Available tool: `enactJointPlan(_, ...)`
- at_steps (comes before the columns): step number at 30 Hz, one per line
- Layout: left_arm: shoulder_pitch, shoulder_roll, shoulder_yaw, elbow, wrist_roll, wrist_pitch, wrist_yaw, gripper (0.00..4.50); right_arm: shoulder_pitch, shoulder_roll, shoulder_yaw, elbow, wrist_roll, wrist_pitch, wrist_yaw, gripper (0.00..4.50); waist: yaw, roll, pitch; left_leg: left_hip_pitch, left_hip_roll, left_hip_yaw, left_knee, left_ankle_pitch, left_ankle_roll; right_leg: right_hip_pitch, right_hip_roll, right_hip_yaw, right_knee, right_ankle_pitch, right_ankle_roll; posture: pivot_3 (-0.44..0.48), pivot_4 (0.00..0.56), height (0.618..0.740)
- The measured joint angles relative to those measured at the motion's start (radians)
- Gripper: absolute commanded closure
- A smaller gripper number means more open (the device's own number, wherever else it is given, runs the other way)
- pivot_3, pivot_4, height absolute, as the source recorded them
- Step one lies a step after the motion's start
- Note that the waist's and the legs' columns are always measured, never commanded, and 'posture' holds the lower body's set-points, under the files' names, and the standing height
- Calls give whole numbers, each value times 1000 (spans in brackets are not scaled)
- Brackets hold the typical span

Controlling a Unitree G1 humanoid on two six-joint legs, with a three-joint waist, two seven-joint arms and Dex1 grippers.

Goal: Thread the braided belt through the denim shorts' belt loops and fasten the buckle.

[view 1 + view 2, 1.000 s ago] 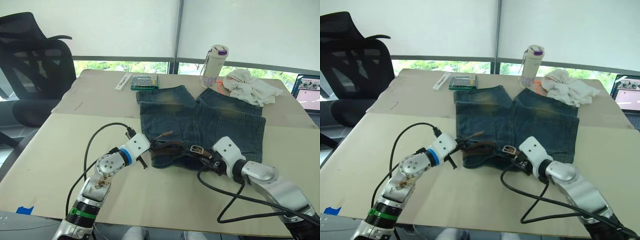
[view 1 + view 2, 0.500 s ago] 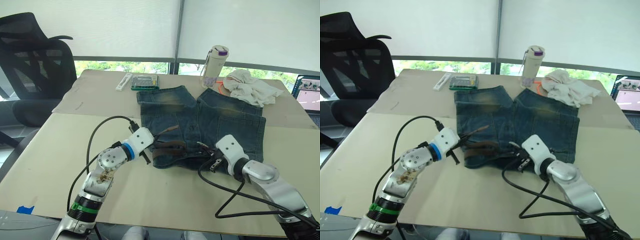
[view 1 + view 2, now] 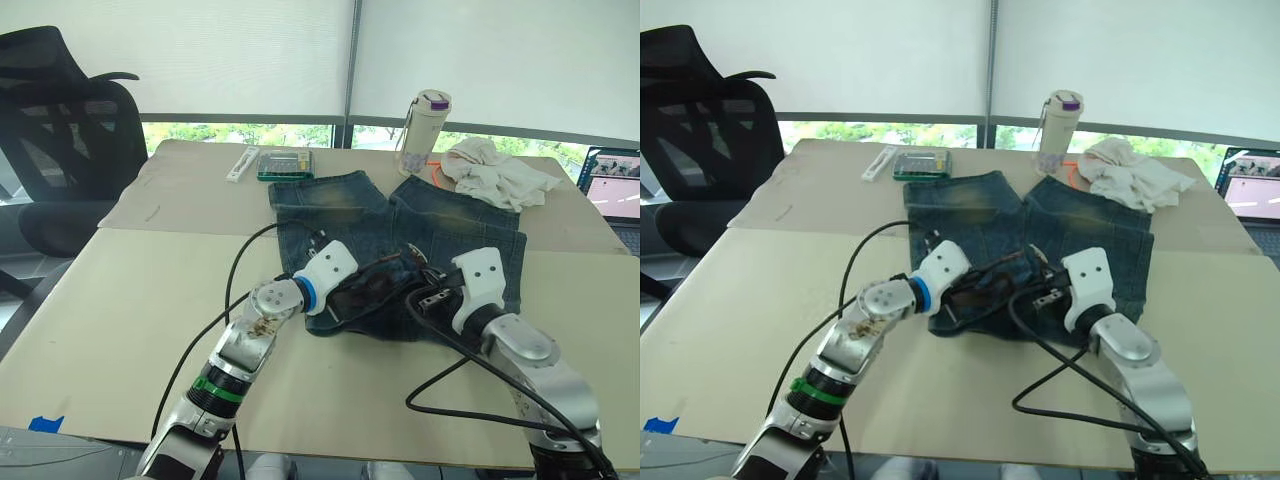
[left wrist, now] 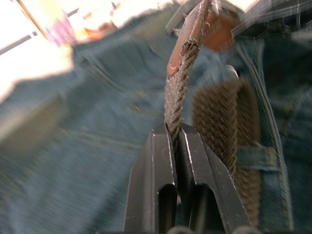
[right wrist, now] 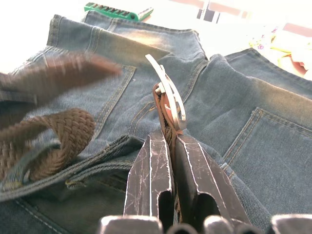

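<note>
Closing in on the fastening step: your left tool (image 4: 176, 134) is pinched tight on the leather-tipped free end of the braided belt (image 4: 181, 73), and your right tool (image 5: 171, 141) is clamped just below the silver buckle (image 5: 168, 102). Both ends meet over the waistband at the six o'clock edge of the denim shorts (image 3: 400, 225), mid-worktop (image 3: 120, 300). One belt loop (image 4: 253, 157) already carries the strap. Next, I'd judge, you steer that tip into the buckle frame, so keep the frame steady and line the end up square; the braid looks floppy.
</note>
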Motion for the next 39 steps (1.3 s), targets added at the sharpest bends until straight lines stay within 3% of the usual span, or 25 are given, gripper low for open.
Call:
enactJointPlan(6,-2,-22,2,0,0,76,33,4500,12,23,36,-24,-38,-30,-12,4484,1,0,0,0,0,0,0,0,0,0,0,0,0,0,0,0,150,740)
enactJointPlan(20,-14,-75,6,10,-16,80,82,4500,57,7,113,-46,-119,-78,13,4484,2,0,0,0,0,0,1,0,0,0,0,0,0,0,0,0,150,740)
enactJointPlan(32,-15,-130,-10,99,-9,13,115,4500,97,-161,216,-8,-304,-260,103,4484,5,0,0,0,0,0,2,0,0,1,0,0,0,0,0,0,150,740)
enactJointPlan(39,-7,-153,-33,166,4,-67,106,4500,113,-173,205,32,-343,-326,124,4484,6,0,0,0,0,0,2,0,0,1,0,0,-1,0,0,0,150,740)
